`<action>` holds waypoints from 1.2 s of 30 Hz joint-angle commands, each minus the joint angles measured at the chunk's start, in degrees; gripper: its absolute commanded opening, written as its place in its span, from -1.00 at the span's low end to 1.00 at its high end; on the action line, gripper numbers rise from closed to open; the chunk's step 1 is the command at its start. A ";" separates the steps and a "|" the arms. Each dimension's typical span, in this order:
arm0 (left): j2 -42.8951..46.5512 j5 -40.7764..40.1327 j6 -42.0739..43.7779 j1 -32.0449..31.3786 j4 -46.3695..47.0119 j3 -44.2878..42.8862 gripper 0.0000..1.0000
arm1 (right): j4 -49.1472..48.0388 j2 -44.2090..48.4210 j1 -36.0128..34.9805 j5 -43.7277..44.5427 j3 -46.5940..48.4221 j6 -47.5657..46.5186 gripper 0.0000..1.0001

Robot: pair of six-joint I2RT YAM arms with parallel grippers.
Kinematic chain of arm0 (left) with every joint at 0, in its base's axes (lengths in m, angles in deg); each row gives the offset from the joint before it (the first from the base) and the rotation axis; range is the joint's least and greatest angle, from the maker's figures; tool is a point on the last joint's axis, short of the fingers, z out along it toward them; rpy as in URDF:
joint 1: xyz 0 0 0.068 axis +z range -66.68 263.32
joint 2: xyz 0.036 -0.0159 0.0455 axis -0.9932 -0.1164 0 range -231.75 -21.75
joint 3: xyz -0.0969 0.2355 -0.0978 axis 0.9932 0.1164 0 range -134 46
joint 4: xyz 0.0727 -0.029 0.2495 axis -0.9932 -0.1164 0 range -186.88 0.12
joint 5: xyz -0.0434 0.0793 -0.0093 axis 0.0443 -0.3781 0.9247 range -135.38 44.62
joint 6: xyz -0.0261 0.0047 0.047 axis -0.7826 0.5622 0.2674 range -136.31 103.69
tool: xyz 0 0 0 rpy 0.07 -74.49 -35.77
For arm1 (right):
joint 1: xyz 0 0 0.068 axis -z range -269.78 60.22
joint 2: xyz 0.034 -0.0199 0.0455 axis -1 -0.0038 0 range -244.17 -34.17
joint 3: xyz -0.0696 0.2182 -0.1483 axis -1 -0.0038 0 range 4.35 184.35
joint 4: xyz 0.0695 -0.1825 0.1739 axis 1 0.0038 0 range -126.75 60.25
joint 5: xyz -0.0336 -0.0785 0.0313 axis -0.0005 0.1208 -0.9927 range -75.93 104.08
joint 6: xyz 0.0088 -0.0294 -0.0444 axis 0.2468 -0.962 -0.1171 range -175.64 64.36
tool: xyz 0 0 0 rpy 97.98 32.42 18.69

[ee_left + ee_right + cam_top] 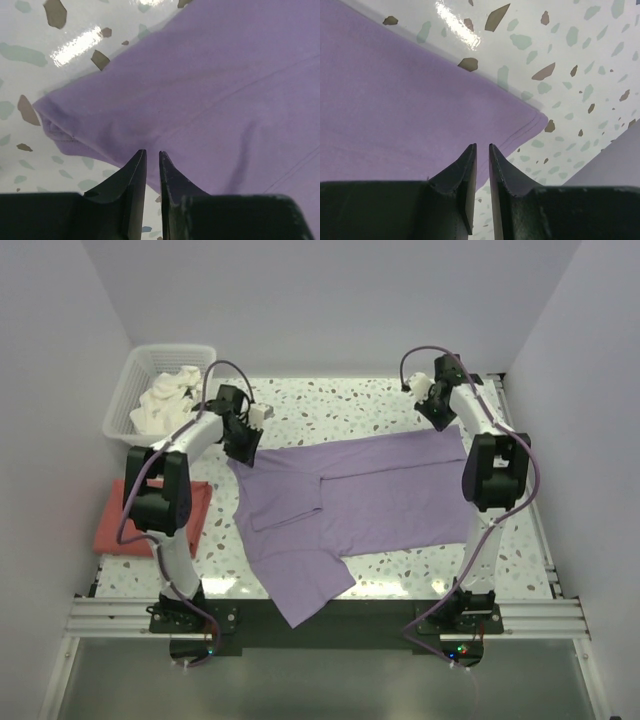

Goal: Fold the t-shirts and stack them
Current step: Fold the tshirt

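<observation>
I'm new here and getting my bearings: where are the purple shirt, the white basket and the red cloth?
purple shirt (390, 495): top view, middle of its body.
white basket (175, 353): top view, its far wall.
red cloth (112, 530): top view, its left part.

One purple t-shirt (370, 495) fills the middle of the frame, and one red folded garment (110, 530) sits at the left edge. In the upper left is one white basket (122, 395) with one heap of white cloth (165, 400), its pieces too bunched to count. There are two arms, the left arm (160, 490) and the right arm (495, 470).
</observation>
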State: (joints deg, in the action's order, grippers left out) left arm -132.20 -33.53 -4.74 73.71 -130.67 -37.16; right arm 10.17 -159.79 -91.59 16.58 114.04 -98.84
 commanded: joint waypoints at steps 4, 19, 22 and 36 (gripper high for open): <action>-4.33 -5.08 1.78 0.20 -1.83 -0.69 -0.63 | 4.41 0.99 -0.13 2.42 -0.17 -1.89 -0.62; -22.78 -7.54 3.81 4.24 -5.61 -22.92 -0.74 | 3.62 -14.12 -0.48 12.08 8.60 -1.80 -0.77; -24.45 -9.04 3.63 4.51 -3.86 -25.47 -0.77 | 3.27 -15.62 -1.10 13.49 11.33 -1.45 -0.80; -18.60 3.05 3.72 5.30 1.33 -32.25 -0.57 | -3.15 -7.02 -1.54 7.79 13.09 3.56 -0.65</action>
State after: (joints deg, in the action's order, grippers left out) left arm -156.70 -37.64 -2.97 78.17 -132.44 -67.69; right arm 9.18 -173.87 -93.16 28.03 124.66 -97.85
